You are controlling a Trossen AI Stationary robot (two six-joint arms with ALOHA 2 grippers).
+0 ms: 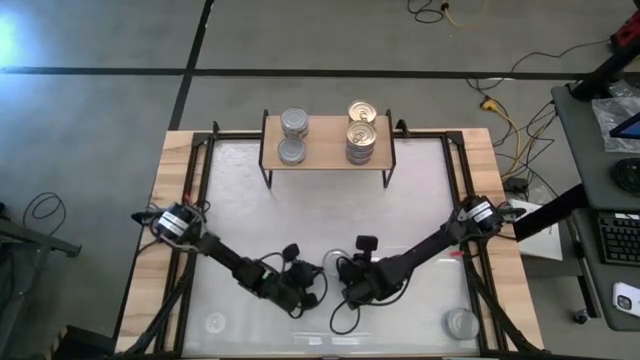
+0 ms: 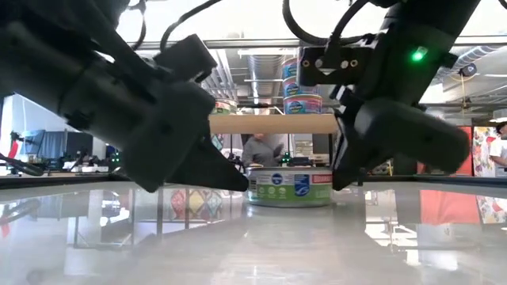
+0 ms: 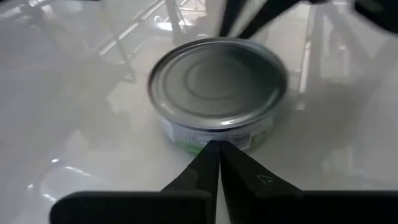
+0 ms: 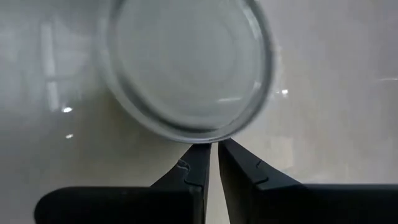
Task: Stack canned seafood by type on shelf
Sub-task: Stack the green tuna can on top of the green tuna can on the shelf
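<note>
Overhead: shelf (image 1: 326, 157) at the table's far edge carries grey-topped tins (image 1: 294, 124) on its left and gold-topped tins (image 1: 361, 133) on its right; another tin (image 1: 461, 323) sits near the table's front right corner.
Table-level: the tin (image 2: 290, 187) between the arms shows a green and blue label.
Left gripper (image 3: 215, 149): fingers pressed together, tips touching the tin's side wall, holding nothing.
Right gripper (image 4: 211, 147): nearly pressed together, tips at the tin's rim, empty.
Tin: upright on the table, flat grey lid up.
</note>
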